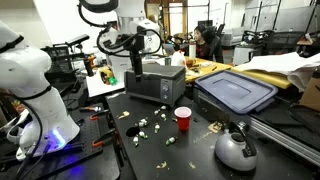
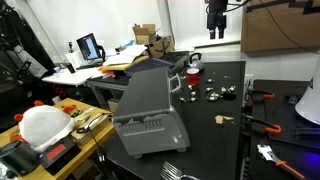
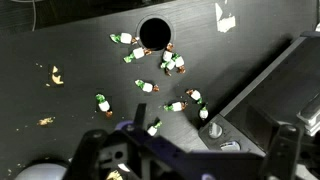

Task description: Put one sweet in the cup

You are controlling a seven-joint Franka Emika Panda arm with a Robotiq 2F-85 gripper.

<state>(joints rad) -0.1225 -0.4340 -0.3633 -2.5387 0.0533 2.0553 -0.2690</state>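
While the pincer (image 1: 137, 62) hangs high toward the far edge of the tabletop (image 1: 190, 160) in an exterior view, the red cup (image 1: 183, 118) stands upright mid-tabletop, sweets (image 1: 145, 125) scattered just beside it and a kettle (image 1: 236, 148) nearer the front edge. In an exterior view the pincer (image 2: 217, 28) hangs well above the sweets (image 2: 222, 93). In the wrist view its fingers (image 3: 92, 152) spread wide, empty, the sweets beyond them.
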